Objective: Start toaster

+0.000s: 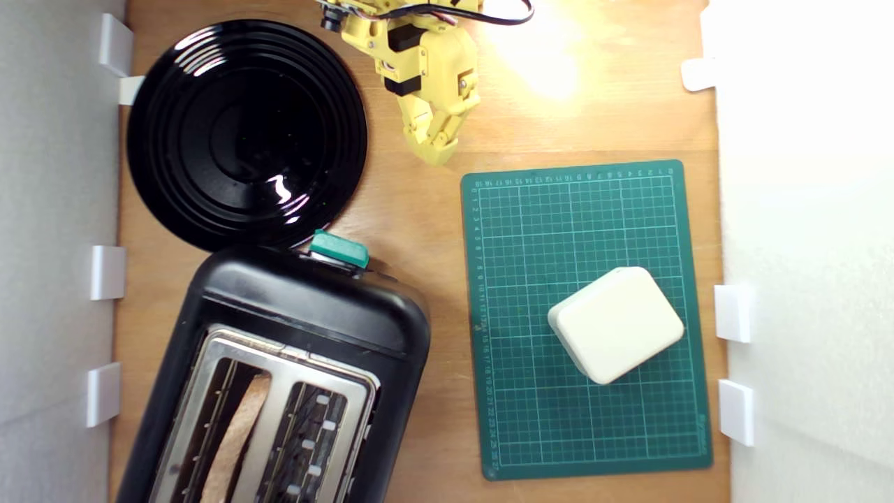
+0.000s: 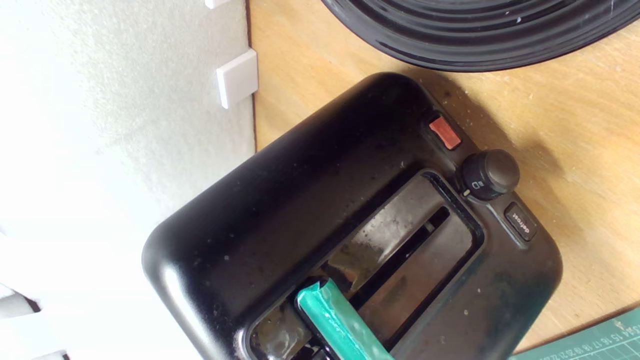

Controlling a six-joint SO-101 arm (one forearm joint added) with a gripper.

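Overhead, the toaster [image 1: 279, 377] sits at the lower part of the exterior view's left, angled on the wooden surface [image 1: 412, 209], its far end just beside the black plate [image 1: 246, 133]. A slice of bread [image 1: 237, 436] stands in one of its two slots. Its teal lever [image 1: 339, 249] juts from the end facing the plate, near the top of its slot. The yellow tool [image 1: 436, 150] hangs above bare wood between the plate and the green mat [image 1: 587, 318], well apart from the lever; its jaws look nearly closed and hold nothing, though the angle makes that hard to judge. A cream box [image 1: 616, 324] rests on the mat. From the wrist view, the toaster's end panel shows a red button [image 2: 444, 132], a round dial [image 2: 490, 174] and a defrost button [image 2: 520, 221] beside the lever's slot [image 2: 400, 240].
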